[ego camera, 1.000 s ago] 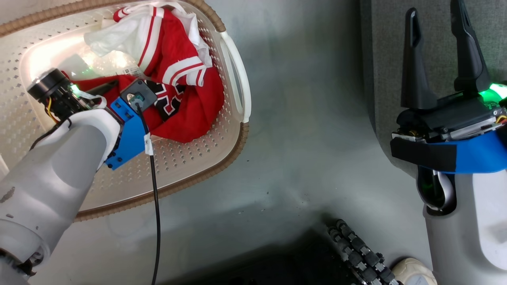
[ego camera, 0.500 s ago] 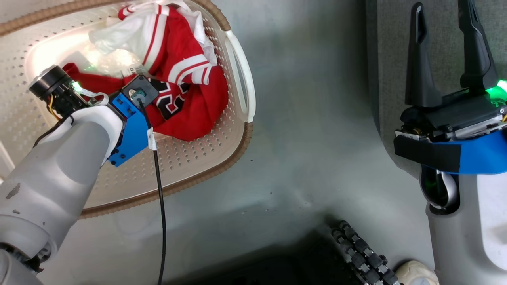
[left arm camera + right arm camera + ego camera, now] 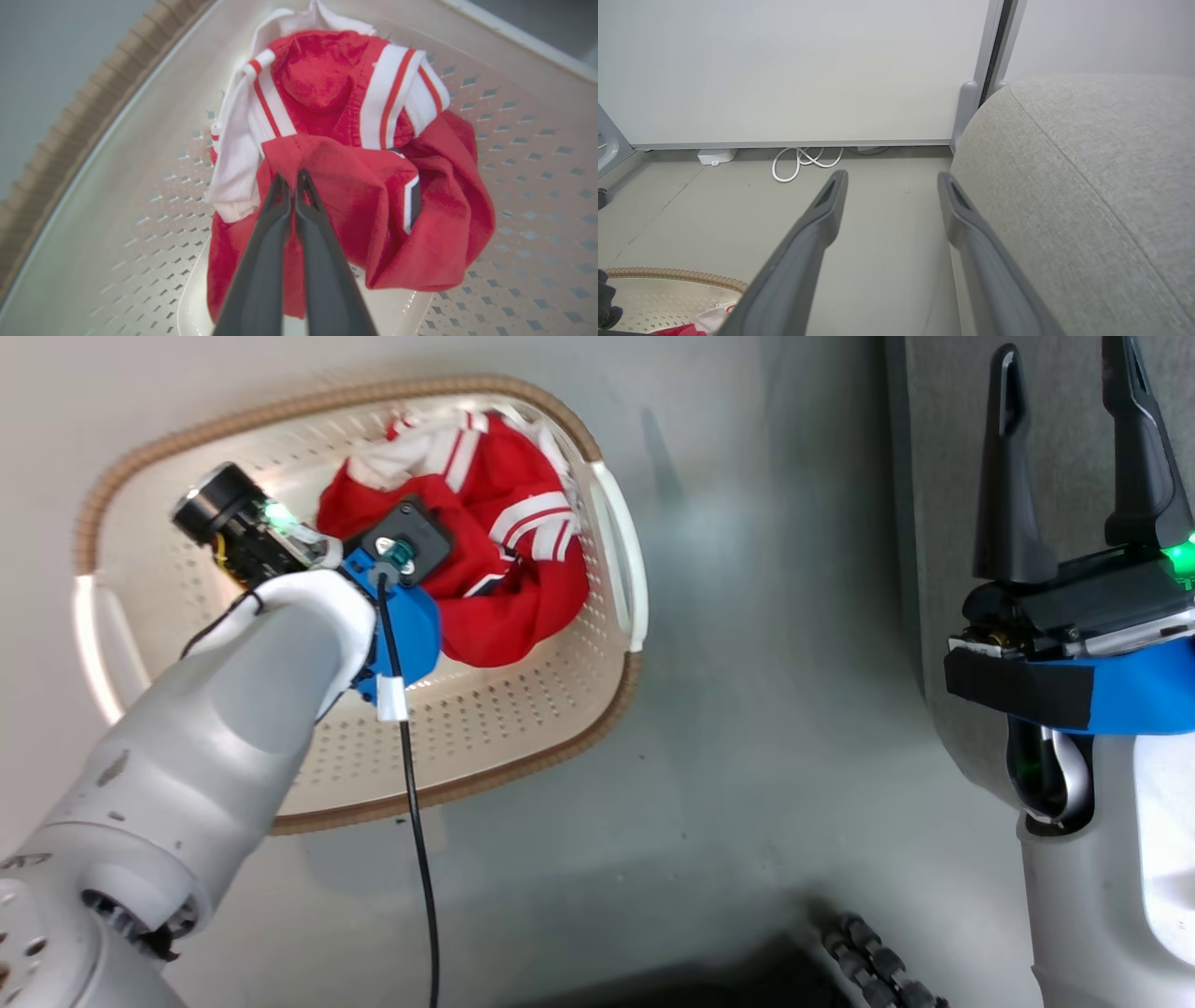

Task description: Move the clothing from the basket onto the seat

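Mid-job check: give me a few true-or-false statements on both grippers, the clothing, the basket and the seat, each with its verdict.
1. The left gripper is shut on a red fold of the clothing inside the basket. True.
2. The right gripper is shut. False: its jaws stand wide open, holding nothing.
3. Some clothing lies on the seat. False: the clothing in view is in the basket.
4. The basket stands on the floor, apart from the seat. True.

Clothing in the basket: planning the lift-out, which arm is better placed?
Left. The left gripper is shut on a fold of the clothing inside the basket; the right gripper hangs open and empty by the seat.
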